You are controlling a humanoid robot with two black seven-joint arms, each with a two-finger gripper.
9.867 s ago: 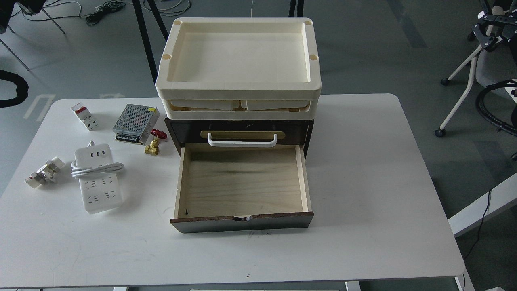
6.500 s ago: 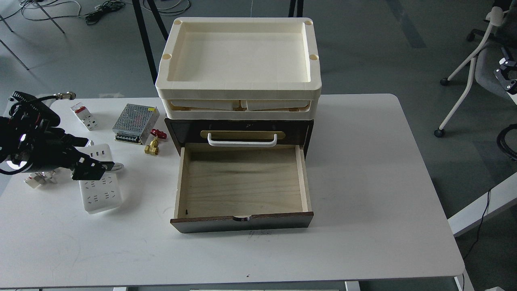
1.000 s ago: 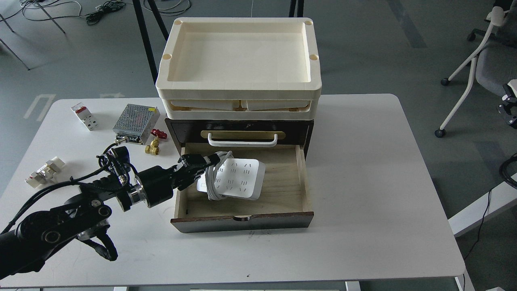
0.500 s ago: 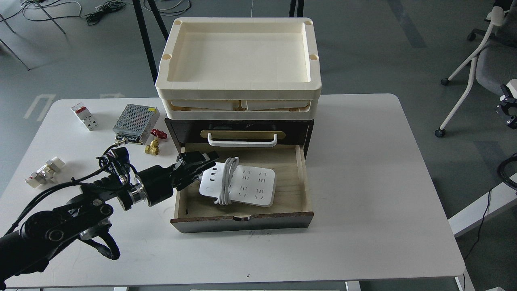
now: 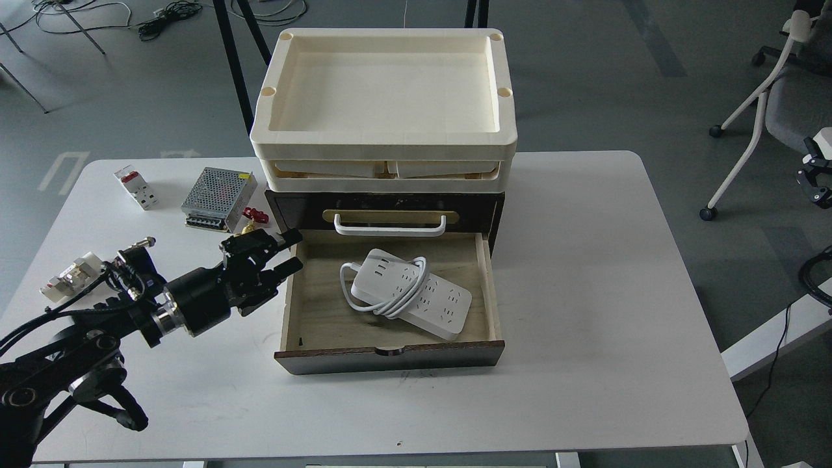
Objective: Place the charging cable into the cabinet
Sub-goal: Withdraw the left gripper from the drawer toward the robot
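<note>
Your left gripper [image 5: 291,251] empty, fingers spread apart, hovering just outside left wall of pulled-out drawer [image 5: 290,305]; charging cable [image 5: 411,293] lies flat on plywood floor inside that drawer, strip angled toward right front corner, cord looped around its rear end; cabinet [image 5: 387,214] carries stacked cream trays [image 5: 385,140] on top; power supply box [image 5: 218,190], red-handled brass valve [image 5: 255,215], breaker block [image 5: 135,187] sit on table [image 5: 598,273] to left; right gripper out of view.

white charging cable [image 5: 416,296], dark brown cabinet [image 5: 390,357]
</note>
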